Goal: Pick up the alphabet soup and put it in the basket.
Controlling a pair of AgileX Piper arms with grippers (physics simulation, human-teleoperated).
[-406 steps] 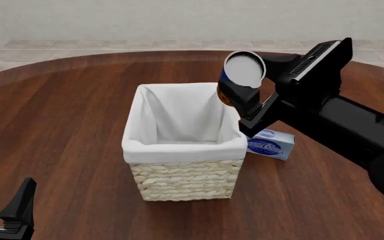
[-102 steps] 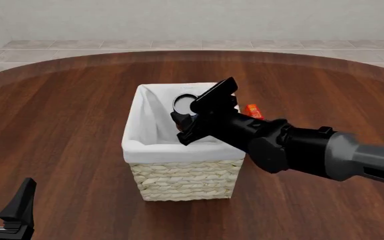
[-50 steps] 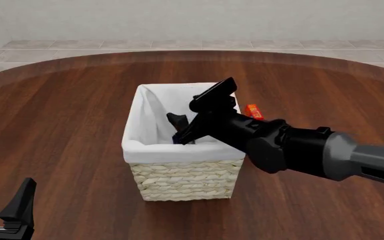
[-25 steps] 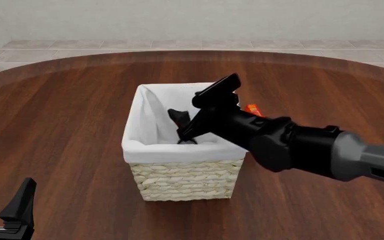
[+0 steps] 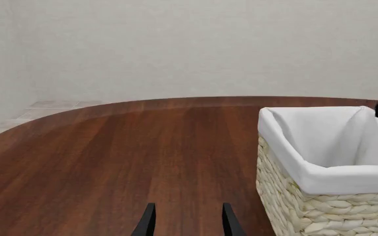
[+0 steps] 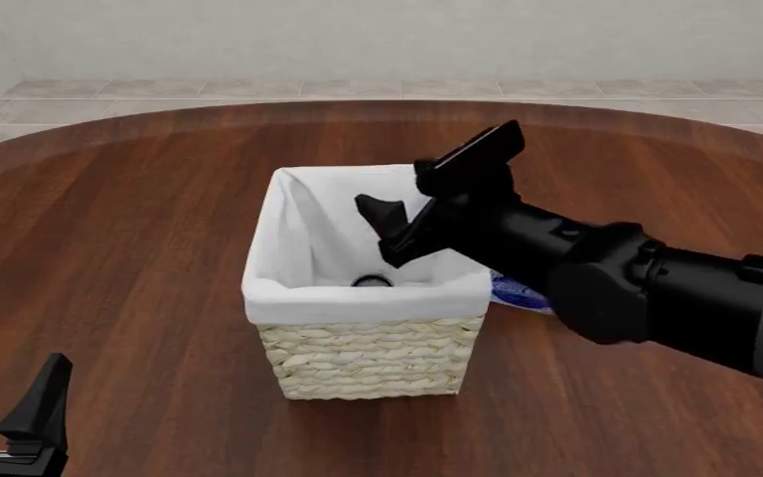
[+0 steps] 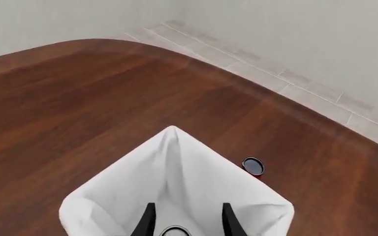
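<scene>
Two black fingers of the right pincer point(image 6: 384, 231) stand apart and empty above the large square straw-coloured wicker basket point(image 6: 369, 353) with white cloth lining. Inside that basket, low down, lies the small silver-lidded alphabet soup can point(image 6: 371, 281). The left pincer point(image 5: 185, 223), parted, hovers over the dark wooden counter point(image 6: 130, 258) beside the basket.

Open wood left of the basket point(image 6: 362, 358); blue-and-white box point(image 6: 515, 295), seemingly touching, against its right side.
</scene>
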